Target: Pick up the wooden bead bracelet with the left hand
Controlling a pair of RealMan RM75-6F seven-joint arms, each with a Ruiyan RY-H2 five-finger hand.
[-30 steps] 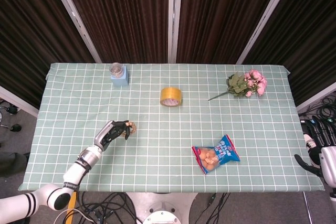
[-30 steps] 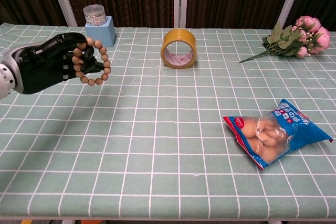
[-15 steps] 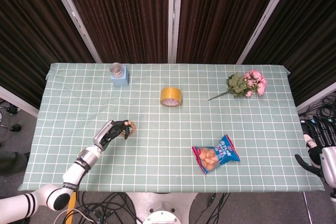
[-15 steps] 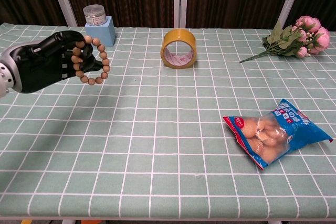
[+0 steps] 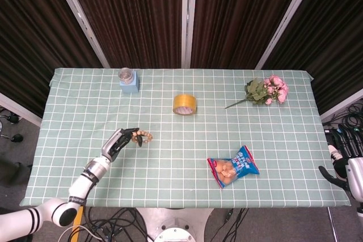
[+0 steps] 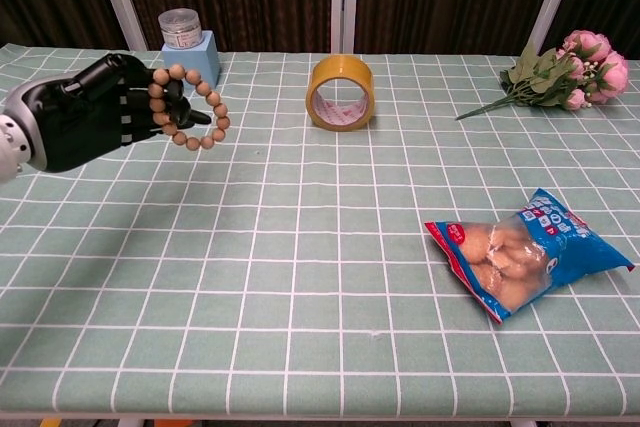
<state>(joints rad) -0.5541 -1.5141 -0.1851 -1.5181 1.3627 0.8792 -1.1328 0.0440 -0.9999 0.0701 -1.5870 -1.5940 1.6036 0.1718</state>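
Wooden bead bracelet (image 5: 143,137) sits at the left hand's (image 5: 117,143) fingertips in the head view, lower left of the frame, forearm angling up from the counter's (image 5: 170,157) edge. In the chest view, upper left, dark fingers pinch the loop, which juts rightward, roughly upright, above the counter.

The left hand (image 6: 85,122) holds the wooden bead bracelet (image 6: 188,107) above the green checked tablecloth (image 6: 300,277), fingers hooked through its loop. Behind sit a jar (image 6: 180,27) on a blue block (image 6: 195,60), a yellow tape roll (image 6: 340,93) and pink flowers (image 6: 570,72); a snack bag (image 6: 525,252) lies nearer the front, to the right.
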